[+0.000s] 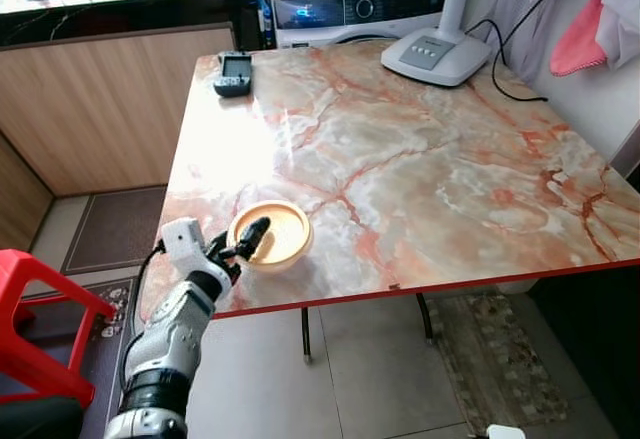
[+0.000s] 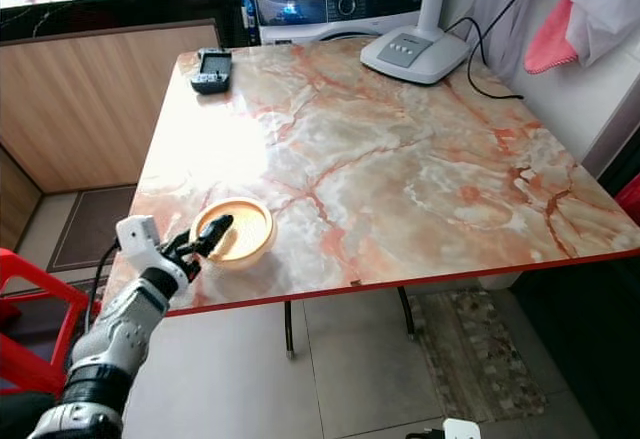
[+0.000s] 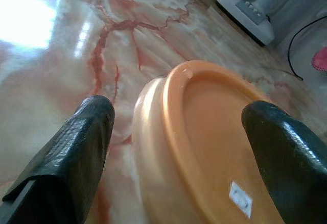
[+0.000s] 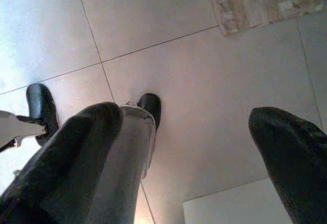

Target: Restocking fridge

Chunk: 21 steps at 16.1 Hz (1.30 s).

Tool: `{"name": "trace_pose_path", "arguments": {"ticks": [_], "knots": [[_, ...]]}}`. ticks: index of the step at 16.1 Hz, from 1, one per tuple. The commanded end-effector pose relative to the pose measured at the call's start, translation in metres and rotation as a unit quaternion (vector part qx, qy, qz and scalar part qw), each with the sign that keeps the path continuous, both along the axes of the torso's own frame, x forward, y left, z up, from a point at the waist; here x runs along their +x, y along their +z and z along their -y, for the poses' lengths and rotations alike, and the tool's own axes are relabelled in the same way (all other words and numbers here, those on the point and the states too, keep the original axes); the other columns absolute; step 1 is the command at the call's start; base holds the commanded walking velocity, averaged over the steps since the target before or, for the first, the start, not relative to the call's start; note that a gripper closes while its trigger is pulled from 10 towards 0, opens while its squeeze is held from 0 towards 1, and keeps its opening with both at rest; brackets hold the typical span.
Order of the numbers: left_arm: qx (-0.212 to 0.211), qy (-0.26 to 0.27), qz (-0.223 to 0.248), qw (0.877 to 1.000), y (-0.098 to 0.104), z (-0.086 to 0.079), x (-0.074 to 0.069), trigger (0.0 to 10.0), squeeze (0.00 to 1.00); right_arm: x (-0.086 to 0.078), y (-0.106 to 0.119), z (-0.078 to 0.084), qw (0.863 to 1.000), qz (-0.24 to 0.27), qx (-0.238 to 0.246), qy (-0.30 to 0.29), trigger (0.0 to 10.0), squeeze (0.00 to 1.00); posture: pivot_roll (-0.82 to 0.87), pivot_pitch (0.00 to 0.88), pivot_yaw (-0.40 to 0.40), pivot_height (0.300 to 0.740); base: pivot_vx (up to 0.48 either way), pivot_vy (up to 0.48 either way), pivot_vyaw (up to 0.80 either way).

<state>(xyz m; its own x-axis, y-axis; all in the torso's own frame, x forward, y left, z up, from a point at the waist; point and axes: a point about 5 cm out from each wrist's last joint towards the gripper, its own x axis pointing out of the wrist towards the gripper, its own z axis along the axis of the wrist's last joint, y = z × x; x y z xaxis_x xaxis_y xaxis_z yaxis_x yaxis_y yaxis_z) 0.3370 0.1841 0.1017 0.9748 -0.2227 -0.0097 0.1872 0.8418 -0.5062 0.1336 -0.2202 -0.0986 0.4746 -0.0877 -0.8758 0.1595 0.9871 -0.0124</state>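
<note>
Clearly, from the head views, the orange lidded tub (image 1: 270,234) sits near the table's (image 1: 420,159) near-left corner, and the left gripper (image 1: 248,240) reaches it from the near-left, so that arm is by far the closer. Through the left wrist view, its spread fingers (image 3: 76,147) straddle the tub's near rim, touching nothing visibly. Meanwhile the right wrist view shows the right gripper (image 4: 189,142) idle, fingers apart, over floor tiles (image 4: 204,55).

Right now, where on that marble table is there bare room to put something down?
Most of the table is bare: the whole stretch between the orange bowl at the near-left edge, the black device at the far-left corner and the fan base at the far edge. It is crowded only around the bowl, where the left gripper straddles its rim.
</note>
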Motion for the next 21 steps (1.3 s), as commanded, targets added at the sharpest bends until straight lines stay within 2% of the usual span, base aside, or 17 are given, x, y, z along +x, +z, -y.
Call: {"name": "trace_pose_path", "arguments": {"ticks": [1, 3, 4, 5, 9, 21], "knots": [[-0.004, -0.009, 0.000, 1.000, -0.001, 0.004, 0.002, 10.0, 0.00, -0.005, -0.001, 0.002, 1.000, -0.009, -0.003, -0.004, 10.0, 0.00, 0.03, 0.060, -0.015, 0.740, 0.000, 0.000, 0.00], [-0.010, -0.018, -0.001, 1.000, -0.002, 0.010, 0.004, 10.0, 0.00, -0.005, -0.001, 0.002, 1.000, -0.010, -0.004, -0.002, 10.0, 0.00, 0.03, 0.061, -0.016, 0.740, 0.000, 0.000, 0.00], [-0.011, -0.020, -0.002, 1.000, -0.002, 0.012, 0.005, 5.2, 0.00, -0.005, -0.001, 0.002, 1.000, -0.010, -0.005, -0.001, 10.0, 0.00, 0.03, 0.061, -0.016, 0.740, 0.000, 0.000, 0.00], [-0.016, -0.026, -0.002, 1.000, -0.004, 0.016, 0.006, 0.0, 0.00, -0.005, -0.001, 0.002, 1.000, -0.011, -0.006, 0.001, 10.0, 0.00, 0.03, 0.061, -0.016, 0.740, 0.000, 0.000, 0.00], [-0.018, -0.036, -0.005, 0.999, -0.007, 0.020, 0.005, 0.0, 0.00, -0.005, -0.001, 0.003, 1.000, -0.013, -0.009, 0.008, 10.0, 0.00, 0.02, 0.060, -0.016, 0.740, 0.000, 0.000, 0.00], [-0.005, -0.024, 0.014, 1.000, -0.001, 0.017, 0.007, 0.0, 0.00, -0.005, -0.002, 0.001, 1.000, -0.013, -0.008, 0.007, 10.0, 0.00, 0.03, 0.045, -0.016, 0.740, 0.000, 0.000, 0.00]]}}
